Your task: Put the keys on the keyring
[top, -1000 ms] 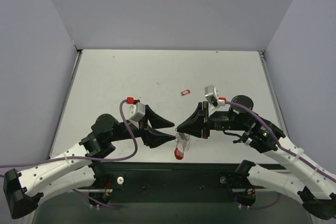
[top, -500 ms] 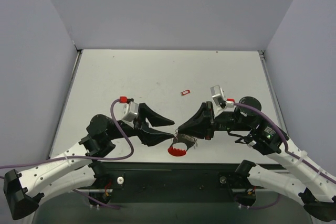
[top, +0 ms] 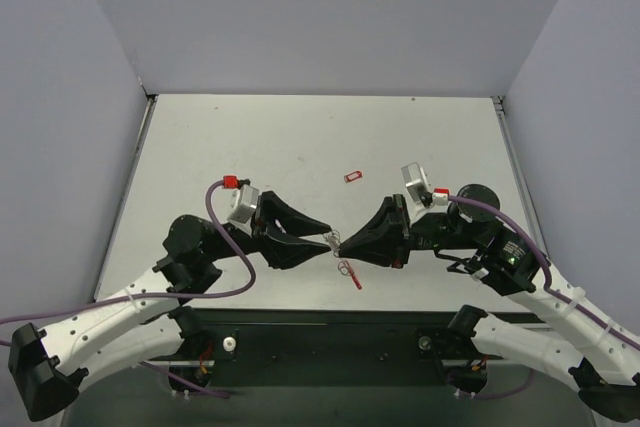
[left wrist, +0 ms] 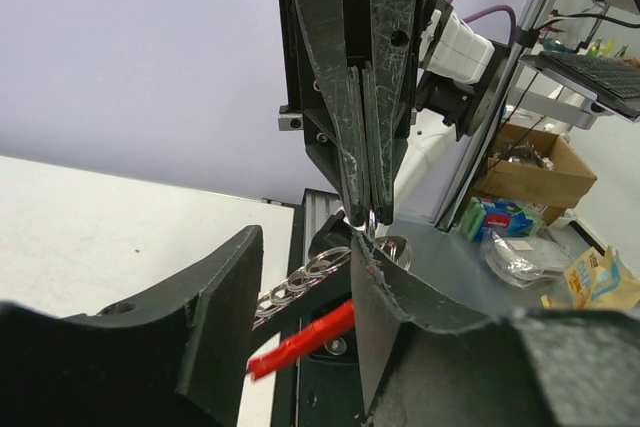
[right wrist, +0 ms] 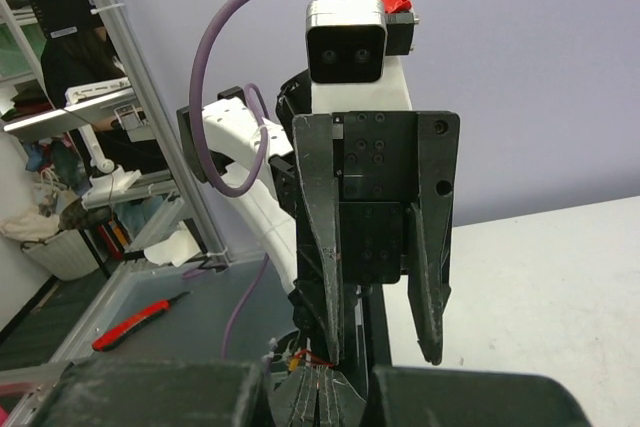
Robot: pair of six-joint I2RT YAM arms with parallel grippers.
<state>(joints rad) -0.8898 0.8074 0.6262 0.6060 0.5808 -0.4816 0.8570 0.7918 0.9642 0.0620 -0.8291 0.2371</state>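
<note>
My left pincer [top: 326, 240] moves in on the keyring [top: 351, 276].
Right pincer [top: 343, 244] stays clamped on its wire rings; left jaws narrow, still apart; key [top: 351, 177] lies farther off, unthreaded.

Both white-and-black jointed arms, left arm [top: 110, 312] and right arm [top: 560, 302], reach inward from the near edge, forearms low. Tips meet over the table's near middle.

The black two-finger left gripper [top: 328, 240] points right, jaws apart at a partial spread.

The black two-finger right gripper [top: 343, 244] points left, jaws pressed together, pinching the thin silver rings of the red curved keyring [top: 350, 275]. Its tip sits just beyond the left fingers [left wrist: 225, 277].
</note>
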